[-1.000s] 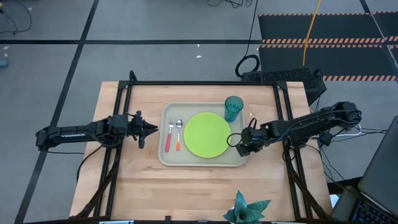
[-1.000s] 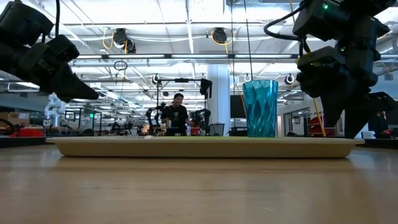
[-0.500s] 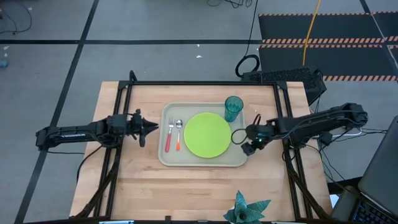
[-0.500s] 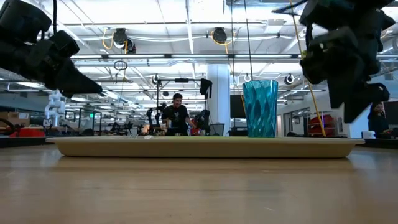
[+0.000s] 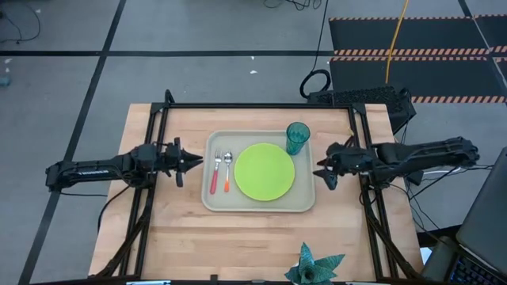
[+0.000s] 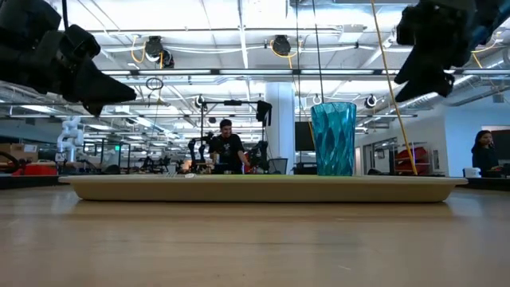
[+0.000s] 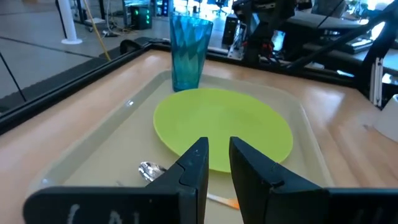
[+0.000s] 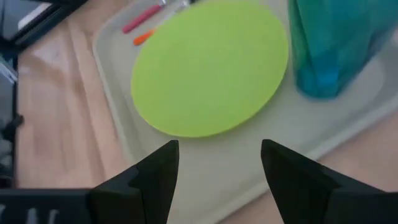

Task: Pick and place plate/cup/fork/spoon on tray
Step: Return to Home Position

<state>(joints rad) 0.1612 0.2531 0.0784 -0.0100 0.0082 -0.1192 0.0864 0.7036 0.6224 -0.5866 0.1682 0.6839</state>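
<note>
The beige tray (image 5: 261, 205) lies mid-table. On it rest the lime-green plate (image 5: 264, 171), the teal cup (image 5: 298, 138) upright at the far right corner, and the red-handled fork (image 5: 214, 176) and orange-handled spoon (image 5: 227, 171) side by side at the left. My left gripper (image 5: 197, 161) hovers just left of the tray, pointing at it, its fingers (image 7: 219, 146) a narrow gap apart with nothing between them. My right gripper (image 5: 321, 170) hovers off the tray's right rim, open and empty (image 8: 217, 149), above the plate's level (image 6: 430, 76).
A spiky teal leafy object (image 5: 317, 267) sits at the table's near edge. A black frame (image 5: 261, 106) runs along the table's far, left and right sides. Bare wood lies between the tray and the near edge. People (image 6: 226, 147) stand in the room beyond.
My right gripper has drawn back from the plate's right edge toward the table's right edge, risen and tipped its fingertips up. My left gripper has tipped its fingertips up a little. The plate, cup, fork and spoon have stayed where they were.
</note>
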